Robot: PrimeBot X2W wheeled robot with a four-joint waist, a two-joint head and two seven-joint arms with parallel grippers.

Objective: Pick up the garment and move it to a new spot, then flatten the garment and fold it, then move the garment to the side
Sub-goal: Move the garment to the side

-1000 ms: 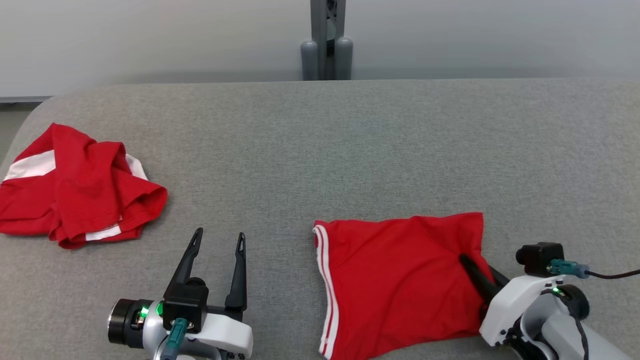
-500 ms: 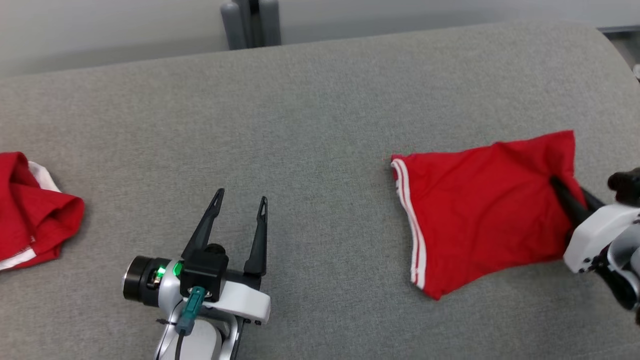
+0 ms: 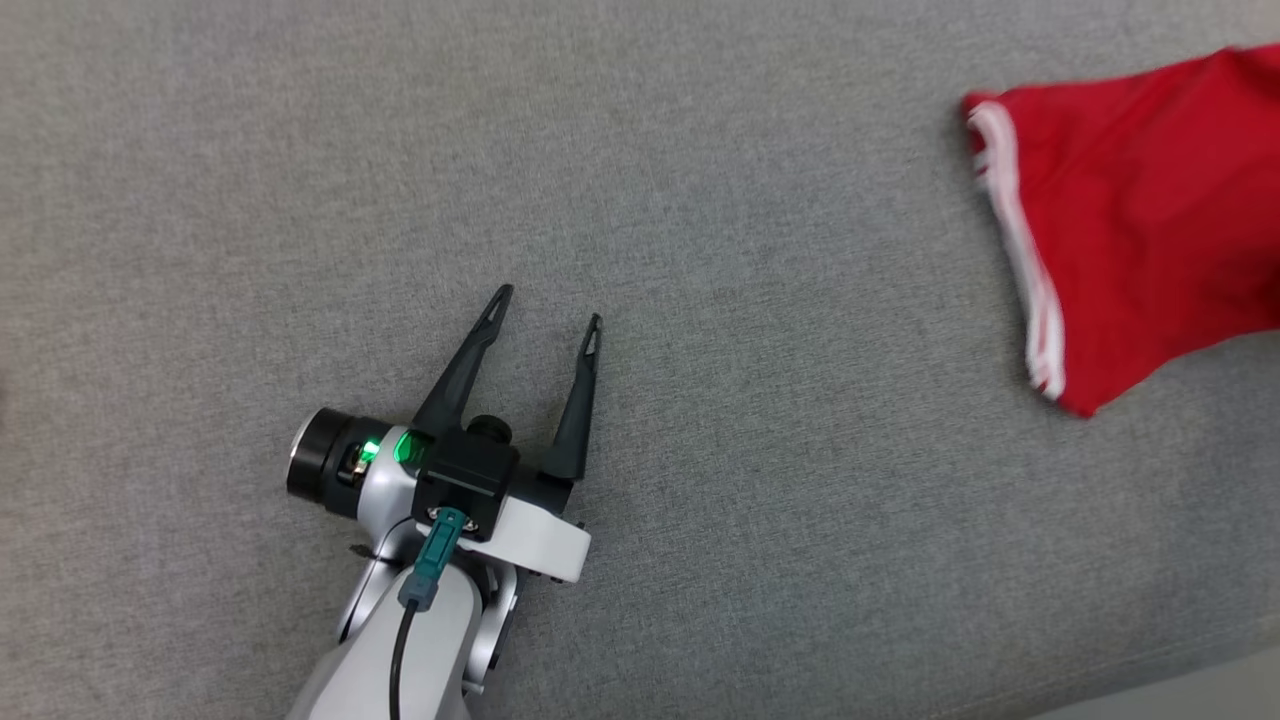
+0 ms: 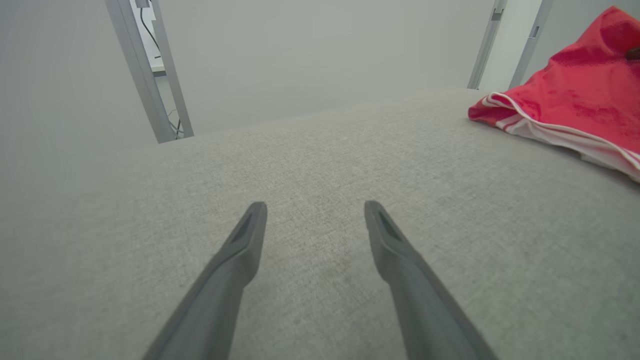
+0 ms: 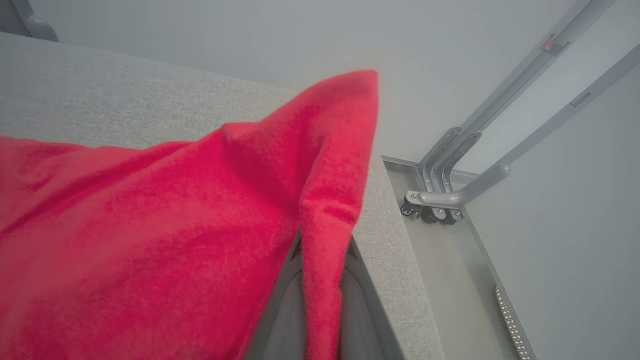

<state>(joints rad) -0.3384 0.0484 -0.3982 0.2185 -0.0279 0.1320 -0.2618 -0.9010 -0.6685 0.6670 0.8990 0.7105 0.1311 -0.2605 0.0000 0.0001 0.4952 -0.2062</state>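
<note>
Red garment [image 3: 1130, 200] dragged rightward, woven grey surface [image 3: 700, 150]

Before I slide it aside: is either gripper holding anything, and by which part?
Right gripper, jaws shut, pinches the red garment by a fold at its plain edge, opposite the white-striped hem. Left gripper: open, empty.

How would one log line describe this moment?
right gripper: shut on red garment | left gripper: open, empty
</note>
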